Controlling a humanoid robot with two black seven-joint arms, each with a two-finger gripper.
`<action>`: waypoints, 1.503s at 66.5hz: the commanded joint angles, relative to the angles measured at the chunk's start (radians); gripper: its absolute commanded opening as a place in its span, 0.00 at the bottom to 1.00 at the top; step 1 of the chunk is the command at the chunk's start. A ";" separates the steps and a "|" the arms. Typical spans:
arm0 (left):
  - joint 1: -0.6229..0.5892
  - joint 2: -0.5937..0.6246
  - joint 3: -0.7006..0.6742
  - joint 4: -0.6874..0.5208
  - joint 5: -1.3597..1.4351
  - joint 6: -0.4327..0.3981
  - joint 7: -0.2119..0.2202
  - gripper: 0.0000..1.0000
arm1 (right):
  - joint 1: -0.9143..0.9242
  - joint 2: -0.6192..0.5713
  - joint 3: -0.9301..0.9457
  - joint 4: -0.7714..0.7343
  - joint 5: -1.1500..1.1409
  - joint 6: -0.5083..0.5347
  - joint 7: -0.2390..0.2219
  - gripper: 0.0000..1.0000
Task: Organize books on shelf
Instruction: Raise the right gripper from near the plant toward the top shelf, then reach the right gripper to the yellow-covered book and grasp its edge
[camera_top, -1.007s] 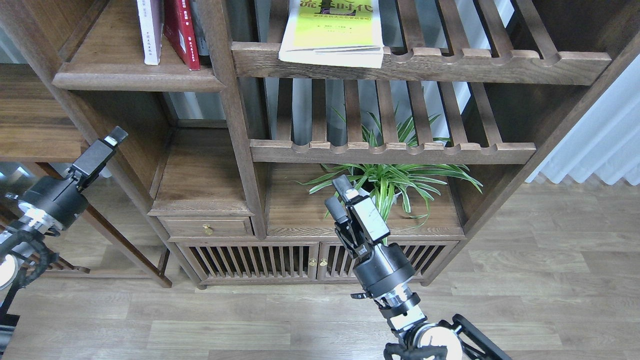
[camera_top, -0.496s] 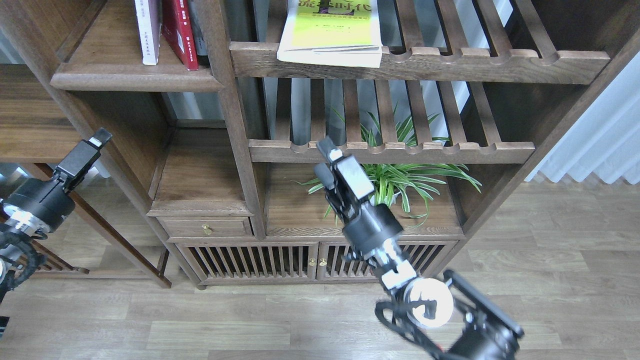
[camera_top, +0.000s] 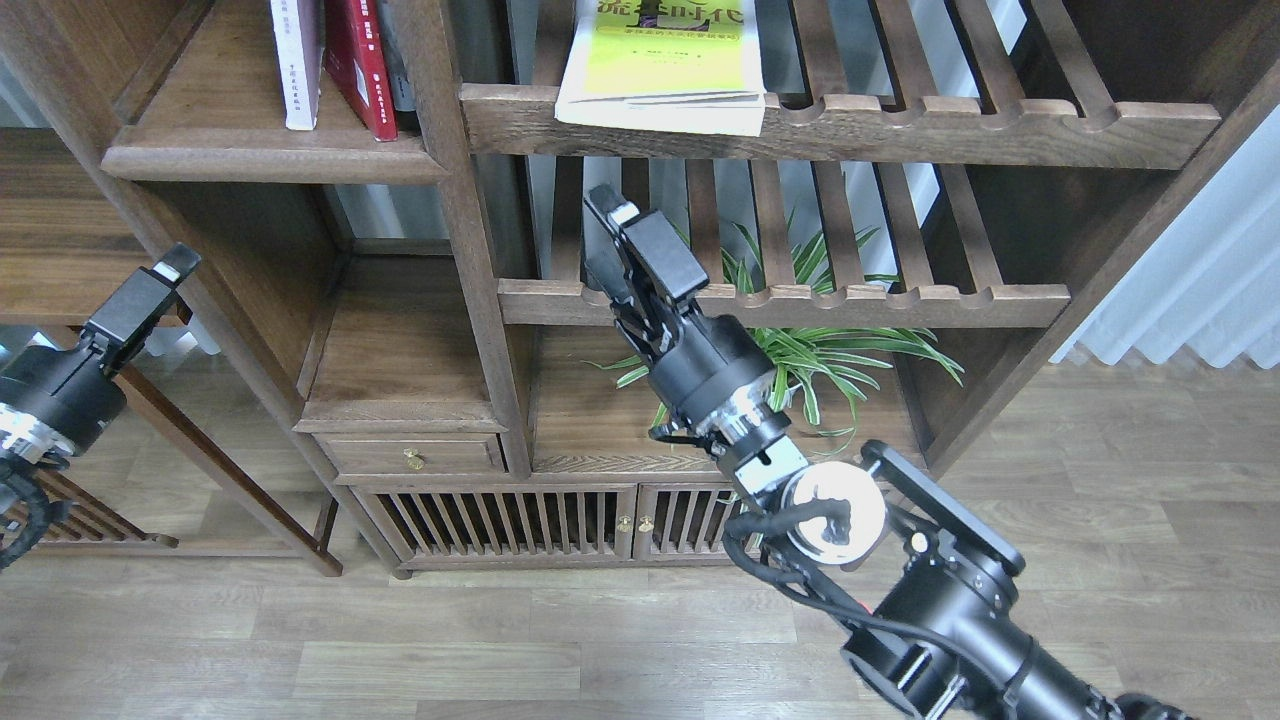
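Head view. The shelf (camera_top: 230, 160), a solid dark-brown board with a moulded front edge, occupies the upper left. On its surface three of the books stand upright and side by side against the vertical post: the pale lavender-white book (camera_top: 297, 65) on the left, the red book (camera_top: 358, 65) touching it on the right, and a grey-blue one between the red book and the post. The fourth, the yellow-green book (camera_top: 665, 65), lies flat on the upper slatted rack (camera_top: 950, 125) in the adjacent bay, its white lower edge overhanging the notched front rail.

The right gripper (camera_top: 612, 232) is raised in front of the lower slatted rack (camera_top: 850, 305), directly below the yellow-green book and apart from it. Its fingers (camera_top: 655, 255) hold nothing; they overlap in this view, so it cannot be told whether they are parted or closed.

The left gripper (camera_top: 165, 268) hangs at the left edge, beside the bookcase's outer upright and below the shelf. Seen end-on and dark, its fingers cannot be told apart, and nothing is visible in them.

A green striped plant (camera_top: 810, 350) stands on the cabinet top (camera_top: 590, 420) behind the right arm.
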 joint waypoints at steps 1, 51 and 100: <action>-0.003 0.001 0.001 -0.002 0.001 0.000 0.002 0.96 | 0.028 0.000 0.005 -0.019 0.005 -0.018 0.000 1.00; -0.043 -0.001 0.006 -0.002 0.001 0.000 0.000 0.95 | 0.166 0.000 0.075 -0.124 0.003 -0.088 0.000 1.00; -0.043 -0.001 0.001 -0.005 0.001 0.000 0.000 0.95 | 0.192 0.000 0.123 -0.167 0.003 -0.093 -0.002 0.97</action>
